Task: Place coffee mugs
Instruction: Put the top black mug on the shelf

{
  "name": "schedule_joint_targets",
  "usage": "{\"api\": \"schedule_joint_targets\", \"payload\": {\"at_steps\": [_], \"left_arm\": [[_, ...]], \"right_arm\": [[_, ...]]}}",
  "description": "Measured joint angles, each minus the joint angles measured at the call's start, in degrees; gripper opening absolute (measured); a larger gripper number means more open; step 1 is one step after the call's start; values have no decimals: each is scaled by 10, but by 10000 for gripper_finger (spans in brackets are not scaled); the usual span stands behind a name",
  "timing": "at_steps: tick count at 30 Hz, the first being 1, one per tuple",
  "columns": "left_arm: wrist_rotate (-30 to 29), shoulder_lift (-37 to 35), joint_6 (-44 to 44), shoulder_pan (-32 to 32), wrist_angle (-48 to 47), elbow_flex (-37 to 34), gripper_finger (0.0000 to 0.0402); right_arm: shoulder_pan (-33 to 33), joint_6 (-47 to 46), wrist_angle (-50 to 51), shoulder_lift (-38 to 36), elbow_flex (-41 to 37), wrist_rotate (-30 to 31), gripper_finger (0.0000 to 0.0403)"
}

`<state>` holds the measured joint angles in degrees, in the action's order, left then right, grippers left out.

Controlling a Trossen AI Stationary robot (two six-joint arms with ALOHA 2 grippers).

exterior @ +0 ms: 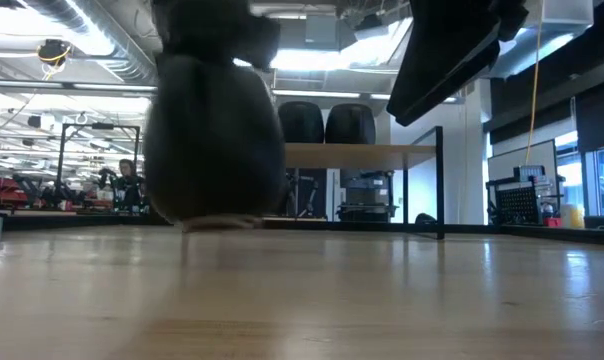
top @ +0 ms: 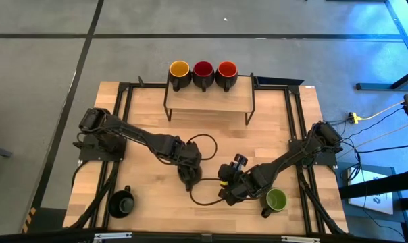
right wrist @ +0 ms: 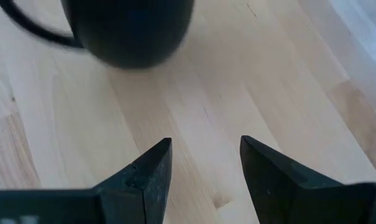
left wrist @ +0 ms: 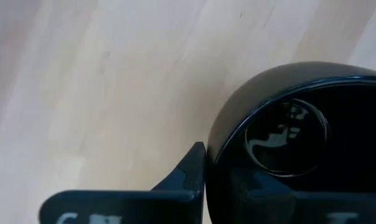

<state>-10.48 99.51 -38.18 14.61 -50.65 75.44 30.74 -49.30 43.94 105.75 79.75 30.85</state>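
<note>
A black-inside mug (left wrist: 300, 149) is gripped at its rim by the left tool (top: 188, 177) at the worktop (top: 150, 121) centre, while the right tool (right wrist: 203, 168) is held open just beside it, the green-inside mug (top: 276, 200) near right.

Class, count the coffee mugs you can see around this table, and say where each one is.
6. Yellow mug, red mug and orange-red mug on the shelf; green mug front right; black mug front left; another black mug in the left gripper.
</note>
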Motion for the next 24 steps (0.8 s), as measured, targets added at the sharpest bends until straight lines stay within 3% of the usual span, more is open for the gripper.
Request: {"api": "schedule_joint_targets", "payload": {"at_steps": [12,20,24], "left_arm": [[-28,-26,29,24,-130,111,15],[-45,-36,36,23,-143,119,14],[-40,-36,38,19,-105,98,14]], "right_arm": [[0,-39,5,0,0,-10,180],[0,-59,15,0,0,-20,241],[5,-59,18,0,0,-17,263]]}}
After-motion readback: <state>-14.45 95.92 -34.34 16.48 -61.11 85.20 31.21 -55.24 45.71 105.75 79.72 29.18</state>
